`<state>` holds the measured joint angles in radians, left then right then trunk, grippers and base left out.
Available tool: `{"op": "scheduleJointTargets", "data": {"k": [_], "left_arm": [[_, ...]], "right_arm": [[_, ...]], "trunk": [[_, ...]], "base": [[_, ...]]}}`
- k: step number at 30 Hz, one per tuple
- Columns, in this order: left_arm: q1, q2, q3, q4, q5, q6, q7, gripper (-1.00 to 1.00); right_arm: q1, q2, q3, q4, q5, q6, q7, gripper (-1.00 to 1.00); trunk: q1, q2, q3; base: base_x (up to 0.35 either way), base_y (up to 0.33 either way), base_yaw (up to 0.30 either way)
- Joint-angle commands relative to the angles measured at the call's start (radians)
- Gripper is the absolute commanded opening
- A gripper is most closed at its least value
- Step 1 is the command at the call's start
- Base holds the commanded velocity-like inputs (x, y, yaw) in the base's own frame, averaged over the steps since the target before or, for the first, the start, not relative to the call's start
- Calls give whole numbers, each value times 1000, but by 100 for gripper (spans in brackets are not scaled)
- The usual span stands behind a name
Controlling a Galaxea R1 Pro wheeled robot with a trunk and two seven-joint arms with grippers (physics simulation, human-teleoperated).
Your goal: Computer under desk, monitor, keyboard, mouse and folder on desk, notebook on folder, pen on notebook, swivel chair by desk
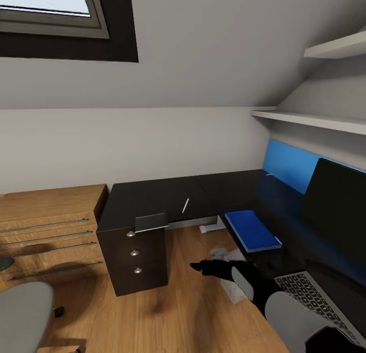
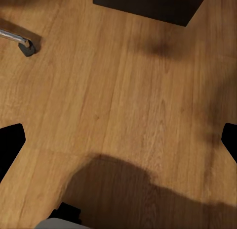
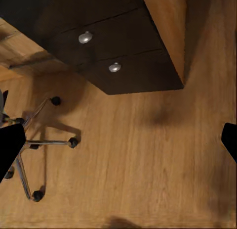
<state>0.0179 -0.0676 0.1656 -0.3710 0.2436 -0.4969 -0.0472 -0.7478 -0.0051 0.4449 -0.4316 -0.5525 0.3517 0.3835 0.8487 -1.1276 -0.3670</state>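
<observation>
The desk [image 1: 152, 195] has a glossy black L-shaped top. A grey notebook [image 1: 151, 222] lies on its corner above the drawer unit [image 1: 134, 254], and the pale pen [image 1: 185, 205] lies just right of it. The blue folder [image 1: 252, 230] rests on the desk's right wing, left of the monitor [image 1: 335, 210] and beyond the keyboard [image 1: 315, 294]. The swivel chair [image 1: 20, 312] stands at lower left, its chrome base [image 3: 34, 140] on the floor. My right gripper [image 1: 198, 266] [image 3: 118, 145] hangs open over the floor. My left gripper [image 2: 118, 145] is open too. Mouse and computer are hard to make out.
A low wooden drawer chest [image 1: 46, 231] stands left of the drawer unit [image 3: 113, 46]. White wall shelves [image 1: 315, 119] hang above the desk's right wing. A chair castor [image 2: 27, 48] is near my left gripper. Pale shapes [image 1: 221, 254] lie under the desk.
</observation>
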Motion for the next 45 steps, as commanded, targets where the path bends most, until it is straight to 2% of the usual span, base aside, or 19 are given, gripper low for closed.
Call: {"op": "scheduleJointTargets", "data": {"k": [1, 3, 5, 7, 11, 14, 20, 24, 29, 34, 45], "left_arm": [[0, -1, 2, -2, 8, 0, -5, 100], [0, -1, 2, -2, 8, 0, -5, 100], [0, 0, 2, -2, 8, 0, -5, 100], [0, 0, 2, -2, 8, 0, -5, 100], [0, 0, 2, -2, 8, 0, -4, 100], [0, 0, 2, -2, 8, 0, -4, 100], [0, -1, 1, -2, 8, 0, -3, 100], [0, -1, 1, -2, 8, 0, -3, 100], [0, 0, 2, -2, 8, 0, -3, 100], [0, 1, 4, -2, 8, 1, -3, 100], [0, 2, 5, -2, 8, 1, -3, 100]], "right_arm": [[-1, 8, 43, -1, 8, -1, -17, 100], [-1, 26, 117, -1, 30, -9, -53, 100], [-1, 46, 172, 1, 46, -13, -89, 100], [-1, 66, 208, 8, 57, -16, -126, 100], [-1, 110, 251, 72, 71, -32, -204, 100], [-1, 132, 262, 134, 73, -93, -229, 100], [0, 169, 270, 322, 72, -304, -251, 100], [5, 179, 270, 401, 71, -422, -255, 100], [47, 180, 269, 436, 71, -535, -258, 100], [102, 180, 268, 448, 72, -601, -258, 100], [138, 180, 267, 453, 68, -649, -258, 100]], "trunk": [[0, -1, -1], [0, -1, -1], [0, -1, -1], [0, -1, -1], [0, -1, -1], [0, -1, -1], [0, -1, -1], [0, -1, -1], [0, -1, -1], [0, -1, -1], [0, -1, -1]], "base": [[0, 0, 0], [0, 0, 0], [0, 0, 0], [0, 0, 0], [0, 0, 0], [0, 0, 0], [0, 0, 0], [0, 0, 0], [0, 0, 0], [0, 0, 0], [0, 0, 0]]}}
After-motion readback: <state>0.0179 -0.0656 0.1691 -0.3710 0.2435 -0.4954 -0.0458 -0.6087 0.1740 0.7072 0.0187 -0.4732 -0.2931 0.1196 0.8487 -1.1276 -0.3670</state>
